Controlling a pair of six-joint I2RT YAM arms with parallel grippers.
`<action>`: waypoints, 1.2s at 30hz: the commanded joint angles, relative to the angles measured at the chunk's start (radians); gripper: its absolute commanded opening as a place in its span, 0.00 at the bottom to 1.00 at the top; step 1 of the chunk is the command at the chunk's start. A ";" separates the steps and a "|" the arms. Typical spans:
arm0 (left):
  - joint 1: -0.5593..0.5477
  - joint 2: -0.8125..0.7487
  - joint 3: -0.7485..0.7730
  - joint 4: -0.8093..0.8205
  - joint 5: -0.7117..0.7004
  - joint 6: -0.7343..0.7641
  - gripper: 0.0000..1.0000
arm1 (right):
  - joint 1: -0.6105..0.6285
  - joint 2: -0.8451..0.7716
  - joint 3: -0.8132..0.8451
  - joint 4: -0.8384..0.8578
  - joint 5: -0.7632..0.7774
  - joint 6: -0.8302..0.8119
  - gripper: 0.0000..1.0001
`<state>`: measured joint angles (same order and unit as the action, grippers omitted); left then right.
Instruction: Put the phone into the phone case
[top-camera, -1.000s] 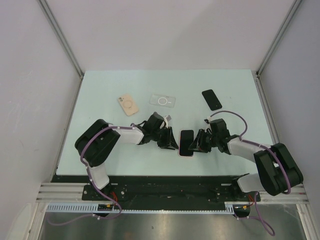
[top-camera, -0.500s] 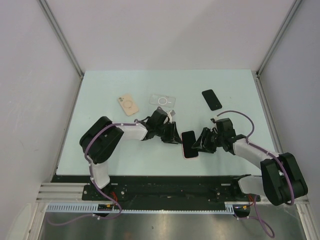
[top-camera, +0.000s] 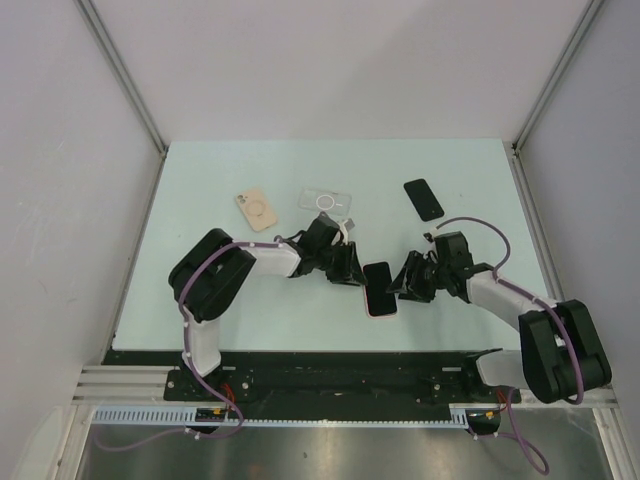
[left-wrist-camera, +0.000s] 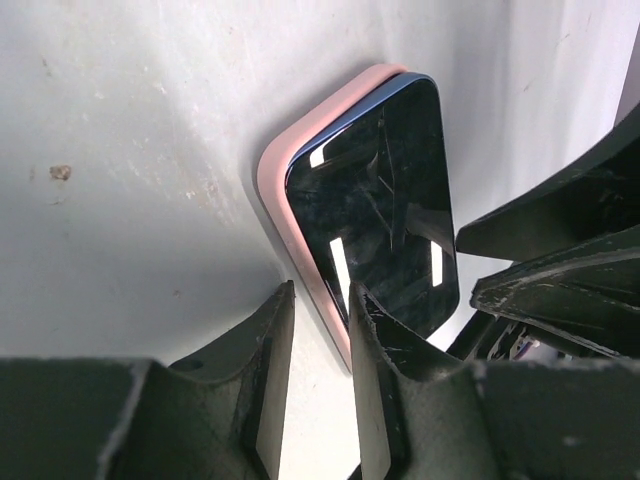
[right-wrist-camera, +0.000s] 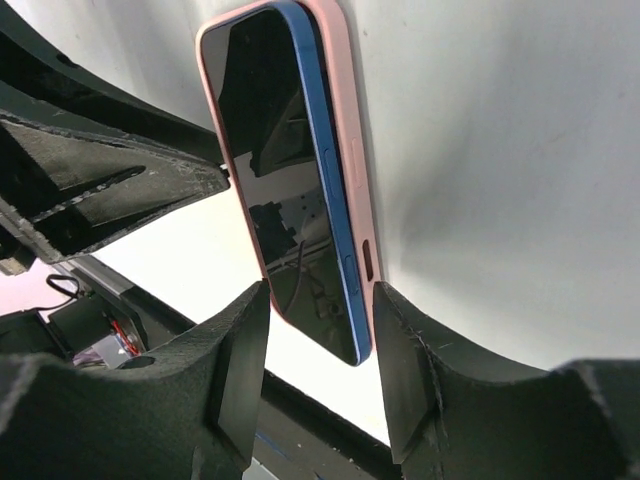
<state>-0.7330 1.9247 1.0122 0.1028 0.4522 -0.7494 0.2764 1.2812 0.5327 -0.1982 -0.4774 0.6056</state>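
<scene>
From above, the phone (top-camera: 379, 288) lies in the pink case (top-camera: 374, 313) on the desk (top-camera: 220, 200), between the left fingers (top-camera: 348, 272) and right fingers (top-camera: 405, 287), with open desk beyond. At the left wrist, the case's rim (left-wrist-camera: 275, 190) runs between nearly closed fingers (left-wrist-camera: 270, 360); I cannot tell whether they pinch it. At the right wrist, the fingers (right-wrist-camera: 240, 370) are part open, the phone's blue side (right-wrist-camera: 318, 150) standing proud.

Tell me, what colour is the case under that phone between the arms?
Pale pink; the phone case shows best in the right wrist view.
</scene>
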 joint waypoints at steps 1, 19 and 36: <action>-0.006 0.028 0.028 0.006 0.000 0.016 0.33 | -0.006 0.052 0.036 0.048 -0.017 -0.029 0.51; -0.008 0.014 -0.066 0.092 0.089 -0.028 0.21 | -0.008 0.161 0.035 0.293 -0.236 0.012 0.66; -0.008 -0.012 -0.130 0.152 0.111 -0.051 0.20 | -0.060 0.199 0.030 0.355 -0.317 0.034 0.61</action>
<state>-0.7223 1.9293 0.9066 0.2707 0.5476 -0.7967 0.2207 1.4597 0.5446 0.0998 -0.7624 0.6540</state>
